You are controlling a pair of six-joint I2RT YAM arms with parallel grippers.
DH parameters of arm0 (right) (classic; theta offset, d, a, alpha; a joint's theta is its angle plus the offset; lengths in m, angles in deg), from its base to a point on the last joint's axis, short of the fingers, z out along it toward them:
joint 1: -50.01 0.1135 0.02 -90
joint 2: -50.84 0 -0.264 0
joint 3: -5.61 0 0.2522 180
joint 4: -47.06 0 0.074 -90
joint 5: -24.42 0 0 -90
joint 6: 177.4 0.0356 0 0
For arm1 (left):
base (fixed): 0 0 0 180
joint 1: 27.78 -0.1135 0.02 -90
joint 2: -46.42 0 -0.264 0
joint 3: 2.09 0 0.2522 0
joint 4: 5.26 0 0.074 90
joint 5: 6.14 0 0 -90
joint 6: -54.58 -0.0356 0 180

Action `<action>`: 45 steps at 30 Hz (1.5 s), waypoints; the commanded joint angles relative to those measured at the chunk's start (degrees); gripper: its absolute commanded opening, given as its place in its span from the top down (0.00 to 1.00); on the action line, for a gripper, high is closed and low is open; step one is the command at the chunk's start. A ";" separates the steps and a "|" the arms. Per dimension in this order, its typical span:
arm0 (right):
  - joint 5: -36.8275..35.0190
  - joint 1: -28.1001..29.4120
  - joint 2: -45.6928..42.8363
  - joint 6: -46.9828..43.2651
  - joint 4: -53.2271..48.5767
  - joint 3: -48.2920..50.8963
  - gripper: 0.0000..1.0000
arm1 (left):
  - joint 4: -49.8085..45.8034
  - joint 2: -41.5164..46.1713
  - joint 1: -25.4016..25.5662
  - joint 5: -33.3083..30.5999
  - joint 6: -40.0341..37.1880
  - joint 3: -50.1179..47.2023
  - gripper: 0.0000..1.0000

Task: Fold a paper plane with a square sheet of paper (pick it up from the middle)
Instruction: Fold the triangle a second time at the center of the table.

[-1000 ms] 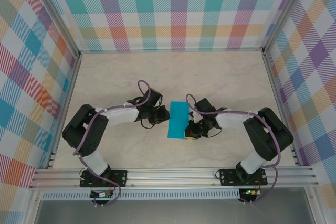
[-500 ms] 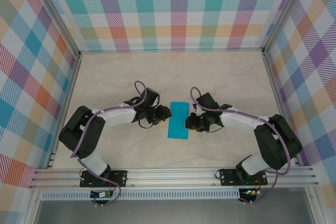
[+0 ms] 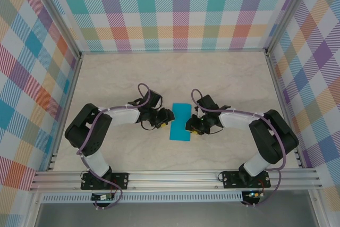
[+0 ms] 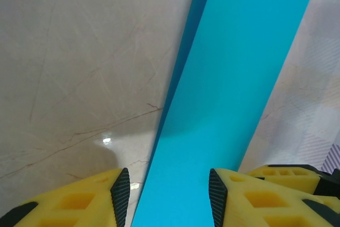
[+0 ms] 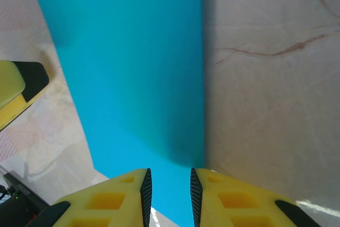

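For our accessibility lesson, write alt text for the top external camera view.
A narrow teal-blue sheet of paper lies flat on a marbled table, with the black left arm and right arm reaching toward it from either side. Pastel plaid walls surround the table.

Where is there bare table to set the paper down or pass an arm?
Free: the wide table strip between paper and back wall; the near strip before the rail. Crowded: the middle, left gripper and right gripper flanking the paper.
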 commanded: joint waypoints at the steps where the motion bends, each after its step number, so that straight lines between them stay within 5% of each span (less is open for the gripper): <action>1: 0.11 -0.29 0.69 0.40 0.33 -0.64 0.73 | 0.43 -0.72 -0.80 1.39 -0.30 1.43 0.55; 24: -1.18 -0.66 2.46 0.47 1.83 3.90 0.75 | 1.69 -4.40 -0.49 4.47 -0.23 3.58 0.54; 45: -1.36 -0.62 3.39 0.77 2.55 4.32 0.75 | 2.49 -1.73 -0.27 4.69 0.22 2.66 0.68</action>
